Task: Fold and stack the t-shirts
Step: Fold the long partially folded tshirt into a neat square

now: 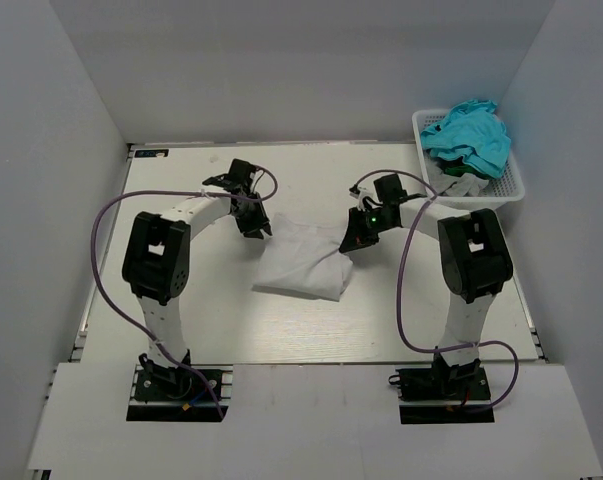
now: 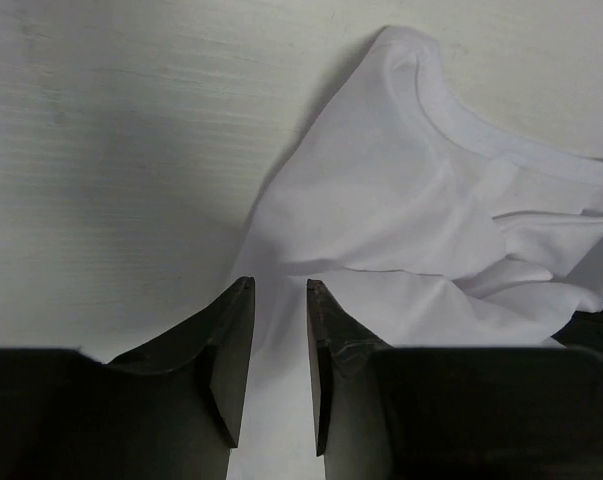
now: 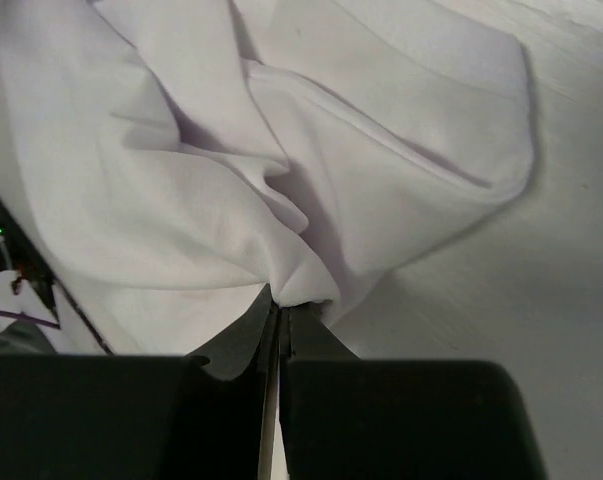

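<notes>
The white shirt [image 1: 303, 258], crumpled at the centre of the table [image 1: 281, 335], is pinched at its 3 o'clock edge by the closed right gripper [image 3: 279, 305] and merely straddled, seemingly unheld, at 10 o'clock by the half-parted left gripper [image 2: 279, 285], so it could be dragged askew by a one-sided pull.

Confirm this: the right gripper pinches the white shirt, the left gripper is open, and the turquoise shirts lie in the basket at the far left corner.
Wrong corner: the top view shows the basket with the turquoise shirts at the far right. The rest holds: right gripper pinching the white shirt, left gripper open.
</notes>
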Motion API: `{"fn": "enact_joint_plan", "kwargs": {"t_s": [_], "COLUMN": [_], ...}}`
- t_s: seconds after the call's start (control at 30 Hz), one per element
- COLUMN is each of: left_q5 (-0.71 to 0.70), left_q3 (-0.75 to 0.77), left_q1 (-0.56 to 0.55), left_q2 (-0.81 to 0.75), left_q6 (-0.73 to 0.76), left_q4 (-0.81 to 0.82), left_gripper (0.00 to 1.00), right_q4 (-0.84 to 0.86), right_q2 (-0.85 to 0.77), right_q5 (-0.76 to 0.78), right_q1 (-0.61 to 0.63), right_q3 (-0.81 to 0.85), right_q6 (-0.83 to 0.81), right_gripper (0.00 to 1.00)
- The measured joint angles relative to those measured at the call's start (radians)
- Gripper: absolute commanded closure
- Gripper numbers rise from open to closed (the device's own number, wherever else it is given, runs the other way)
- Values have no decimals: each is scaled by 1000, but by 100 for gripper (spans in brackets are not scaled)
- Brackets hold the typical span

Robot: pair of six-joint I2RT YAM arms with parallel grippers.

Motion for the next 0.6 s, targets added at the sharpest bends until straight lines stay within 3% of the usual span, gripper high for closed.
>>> {"fn": "enact_joint_plan", "kwargs": {"t_s": [0.2, 0.27, 0.3, 0.33, 0.6], "left_q5": [18, 26, 30, 35, 17], "left_q3": [0, 0, 0, 0, 1], "left_q1": [-19, -24, -24, -25, -32], "left_q2": [34, 34, 34, 34, 13], "left_q6": [11, 13, 15, 14, 21], "left_q4": [-3, 2, 2, 2, -5], "left_gripper": [65, 75, 92, 100, 100], "right_q4": [-91, -102, -105, -105, -108], "right_q2": [3, 3, 3, 3, -1], "right_q5": [65, 72, 73, 74, 75], "right_q1": [1, 1, 1, 2, 6], "right_q3": [15, 20, 21, 22, 22], "right_q6": [-48, -53, -53, -55, -77], "right_gripper": [100, 100, 100, 100, 100]}}
